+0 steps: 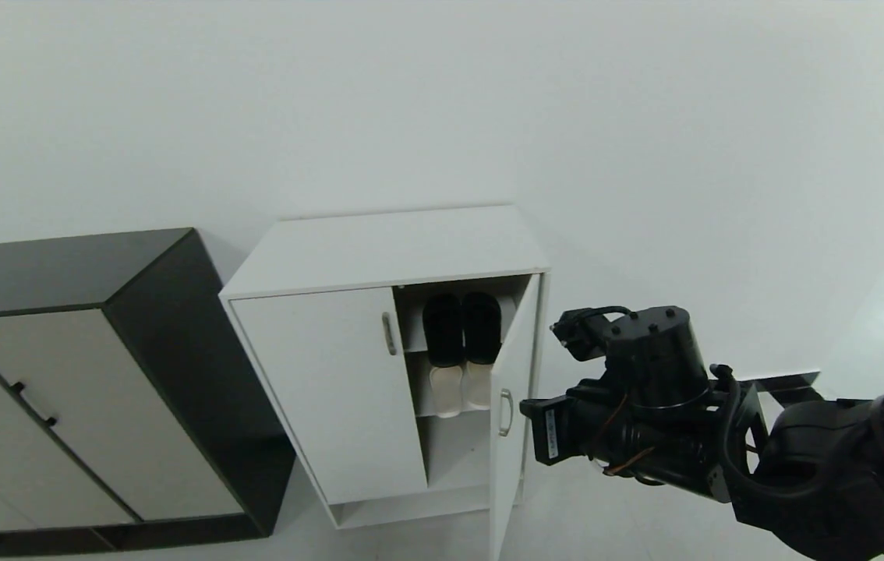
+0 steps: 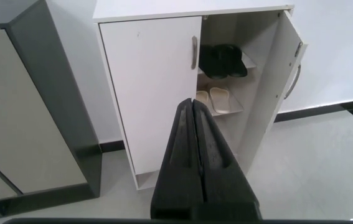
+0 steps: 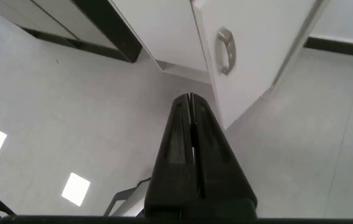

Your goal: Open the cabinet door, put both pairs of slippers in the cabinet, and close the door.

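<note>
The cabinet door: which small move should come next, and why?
Probably push the open door shut with the right gripper: the black slippers and white slippers already sit on shelves inside, and the shut gripper hangs near the door's handle.

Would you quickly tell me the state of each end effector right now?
Left end effector: closed, holding nothing.
Right end effector: closed, holding nothing.

Black right arm [image 1: 824,460], screw-topped cylindrical wrist [image 1: 656,343], orange wires [image 1: 633,458], tapered black fingers [image 3: 179,149]
</note>
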You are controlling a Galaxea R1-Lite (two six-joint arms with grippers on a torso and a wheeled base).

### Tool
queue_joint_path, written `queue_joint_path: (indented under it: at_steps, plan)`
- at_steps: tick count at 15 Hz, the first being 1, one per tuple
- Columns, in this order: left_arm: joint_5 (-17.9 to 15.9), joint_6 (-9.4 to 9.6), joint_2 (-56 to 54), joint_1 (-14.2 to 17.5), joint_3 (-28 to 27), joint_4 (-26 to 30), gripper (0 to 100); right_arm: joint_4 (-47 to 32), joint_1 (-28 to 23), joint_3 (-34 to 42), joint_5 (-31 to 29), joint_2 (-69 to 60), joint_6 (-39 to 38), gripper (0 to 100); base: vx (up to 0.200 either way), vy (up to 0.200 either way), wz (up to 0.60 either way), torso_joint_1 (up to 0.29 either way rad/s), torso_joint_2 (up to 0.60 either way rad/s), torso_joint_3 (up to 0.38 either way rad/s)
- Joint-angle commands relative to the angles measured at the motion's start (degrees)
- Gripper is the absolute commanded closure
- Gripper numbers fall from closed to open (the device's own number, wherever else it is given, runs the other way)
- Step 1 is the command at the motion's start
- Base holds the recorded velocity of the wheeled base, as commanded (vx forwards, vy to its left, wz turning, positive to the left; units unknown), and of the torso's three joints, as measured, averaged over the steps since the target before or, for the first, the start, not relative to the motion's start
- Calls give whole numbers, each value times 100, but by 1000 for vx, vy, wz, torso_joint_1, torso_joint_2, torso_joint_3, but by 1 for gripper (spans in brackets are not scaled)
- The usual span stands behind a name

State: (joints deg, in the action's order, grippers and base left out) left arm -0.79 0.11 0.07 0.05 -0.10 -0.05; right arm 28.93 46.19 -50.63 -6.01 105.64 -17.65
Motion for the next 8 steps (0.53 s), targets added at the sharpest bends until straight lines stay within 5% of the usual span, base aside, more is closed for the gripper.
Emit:
queue_joint_path:
  at_steps: [1, 8]
  plan:
    - [0, -2, 1, 4, 1, 5, 100, -1, -22, 9, 3, 0, 7, 100, 0, 0, 0, 0, 0, 0]
    - [0, -2, 1, 4, 1, 5, 100, 280, -585, 369, -462, -26, 1071, 100, 0, 0, 0, 0, 0, 0]
